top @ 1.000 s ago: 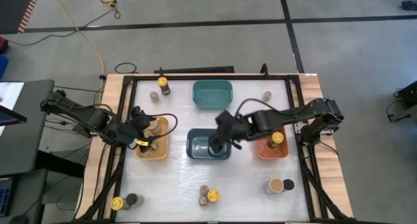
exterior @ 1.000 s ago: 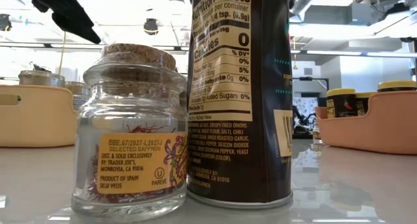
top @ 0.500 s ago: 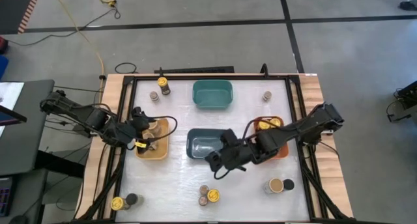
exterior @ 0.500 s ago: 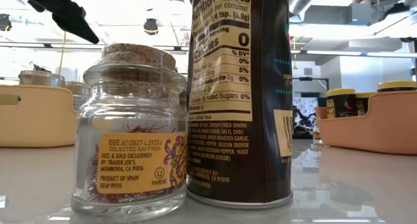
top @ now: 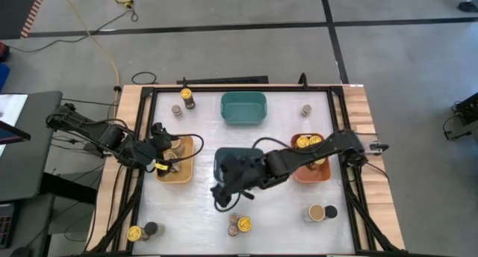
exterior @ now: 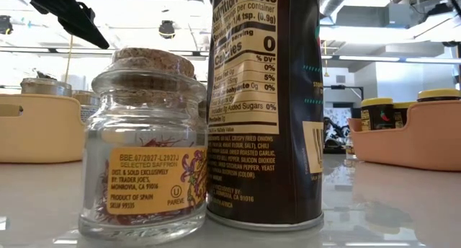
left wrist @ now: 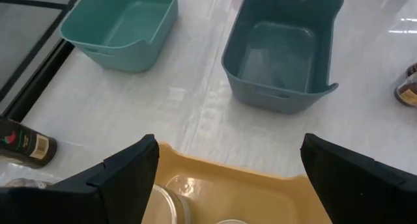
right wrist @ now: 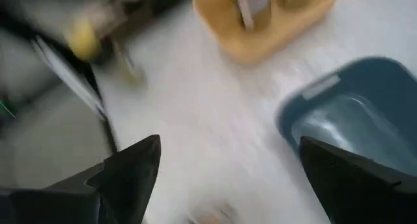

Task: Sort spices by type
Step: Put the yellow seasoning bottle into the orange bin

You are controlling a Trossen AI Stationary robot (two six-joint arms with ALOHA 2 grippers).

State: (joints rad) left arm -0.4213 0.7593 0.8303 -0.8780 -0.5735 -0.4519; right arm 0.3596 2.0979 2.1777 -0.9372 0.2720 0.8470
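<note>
reaching past the dark-blue bin (top: 237, 164), the right gripper (top: 221, 197), fingers spread and empty, nears three jars (top: 239, 225) at the table's near edge; clipping one could topple all three.

Cork-topped glass jar (exterior: 142, 143), lower left of the low view, orange label: "BBE:07/2027-L2027J", "SELECTED SAFFRON", "TRADER JOE'S, MONROVIA, CA 91016", "PRODUCT OF SPAIN", "SKU# 99335", "PAREVE".

Tall dark jar (exterior: 264, 104), centre, white panel: "Nutrition Facts", "Calories 0", "0g Added Sugars 0%"; ingredients below, seemingly "CRISPY FRIED ONIONS… DRIED ROASTED GARLIC".
</note>
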